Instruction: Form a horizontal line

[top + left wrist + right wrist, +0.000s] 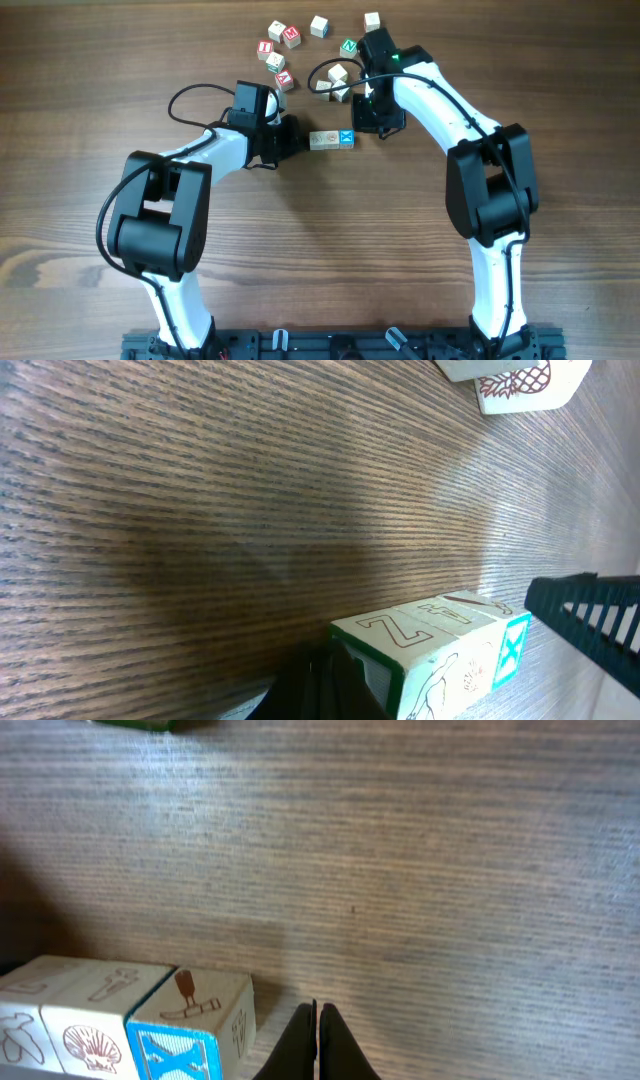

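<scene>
The row of three small touching wooden letter cubes (331,139), cyan-faced at one end, sits beside my left gripper's (292,140) closed fingers and beside my right gripper (318,1025), pinched empty; the line looks formed, so next I'd withdraw gently.

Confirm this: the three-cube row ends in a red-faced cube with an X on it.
Not red: the end cube has a cyan face with an X, as the right wrist view shows. The row does have three cubes.
</scene>
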You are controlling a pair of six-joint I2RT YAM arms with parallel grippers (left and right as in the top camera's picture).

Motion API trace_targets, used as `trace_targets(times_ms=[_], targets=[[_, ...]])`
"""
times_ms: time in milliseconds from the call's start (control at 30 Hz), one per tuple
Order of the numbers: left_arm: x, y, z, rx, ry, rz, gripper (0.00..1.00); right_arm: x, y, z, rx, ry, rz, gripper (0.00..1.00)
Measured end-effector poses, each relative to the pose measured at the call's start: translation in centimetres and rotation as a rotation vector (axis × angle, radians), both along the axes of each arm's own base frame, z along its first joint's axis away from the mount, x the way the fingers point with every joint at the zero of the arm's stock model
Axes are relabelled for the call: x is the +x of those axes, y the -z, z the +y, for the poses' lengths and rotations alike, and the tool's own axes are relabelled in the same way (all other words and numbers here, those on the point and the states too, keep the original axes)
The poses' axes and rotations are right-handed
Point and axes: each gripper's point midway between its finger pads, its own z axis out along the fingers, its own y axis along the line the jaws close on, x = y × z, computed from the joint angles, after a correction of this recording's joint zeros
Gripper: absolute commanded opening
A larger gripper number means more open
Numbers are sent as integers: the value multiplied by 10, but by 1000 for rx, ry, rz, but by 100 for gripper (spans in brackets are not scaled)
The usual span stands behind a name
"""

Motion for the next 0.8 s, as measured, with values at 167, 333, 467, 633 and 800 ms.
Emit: trace_targets(times_ms=[167, 333, 467, 633, 800], targets=[[0, 0, 0, 0, 0, 0, 4, -6, 0, 5, 24, -7, 25, 5], [0, 0, 0, 0, 0, 0, 4, -8, -1, 10, 55, -11, 37, 4], [0, 0, 0, 0, 0, 0, 4, -9, -2, 14, 76, -13, 45, 4], [0, 0, 0, 0, 0, 0, 4, -12, -4, 19, 110, -17, 60, 4], [0, 0, 0, 0, 0, 0, 4, -13, -4, 22, 126, -19, 66, 5]])
